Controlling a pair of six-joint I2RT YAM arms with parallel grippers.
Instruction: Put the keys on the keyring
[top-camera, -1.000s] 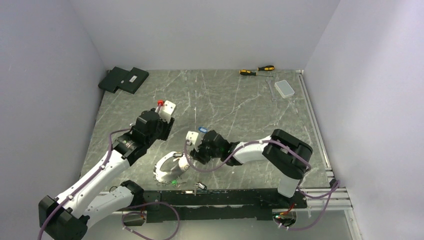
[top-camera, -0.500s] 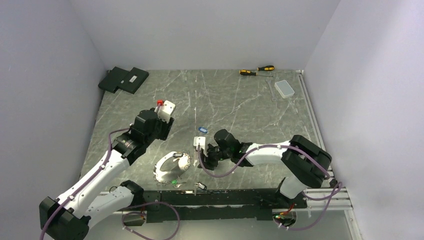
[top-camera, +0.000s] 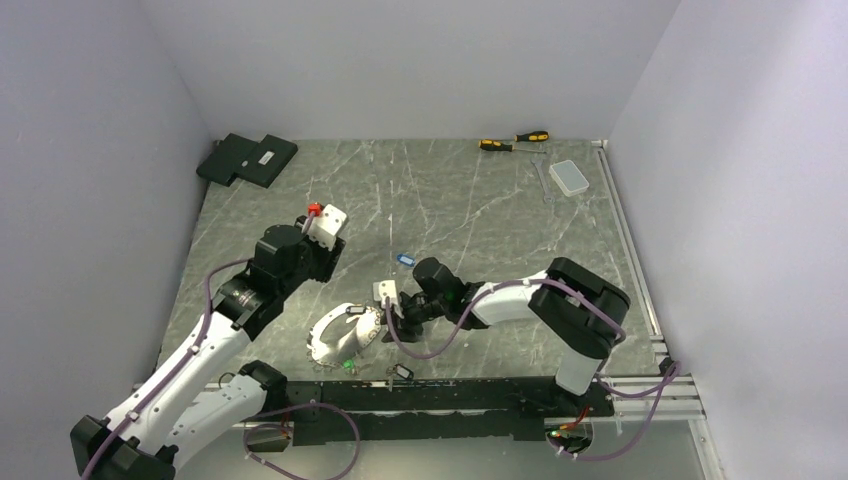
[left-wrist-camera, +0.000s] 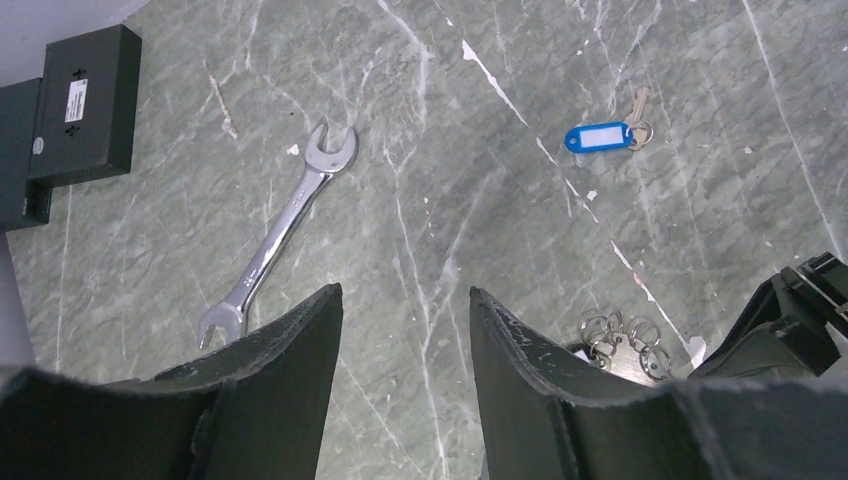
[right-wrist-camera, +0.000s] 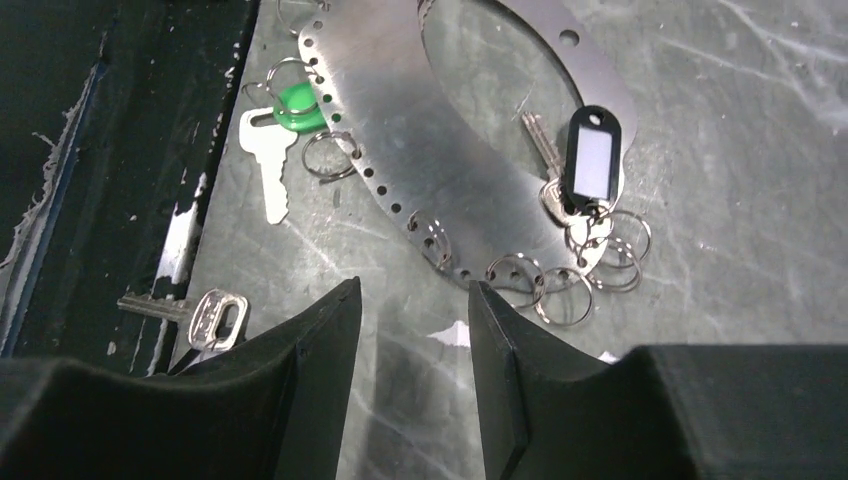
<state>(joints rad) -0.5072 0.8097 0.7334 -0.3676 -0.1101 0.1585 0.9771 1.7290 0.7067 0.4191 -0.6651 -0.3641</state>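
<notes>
Keyring (right-wrist-camera: 400, 140) lies flat just beside your R gripper (right-wrist-camera: 412, 290), jaws narrowly apart & empty; L gripper (left-wrist-camera: 405, 295) jaws apart, empty, w/ blue-tag key (left-wrist-camera: 598, 136) ahead.

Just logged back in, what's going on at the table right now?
The right gripper is low beside the keyring, a flat perforated metal oval with small split rings. It is open and holds nothing. The green key lies at the keyring's edge, but I cannot tell whether it is attached. The blue key lies loose on the table, away from the keyring. The left gripper hovers open and empty near a wrench.
</notes>
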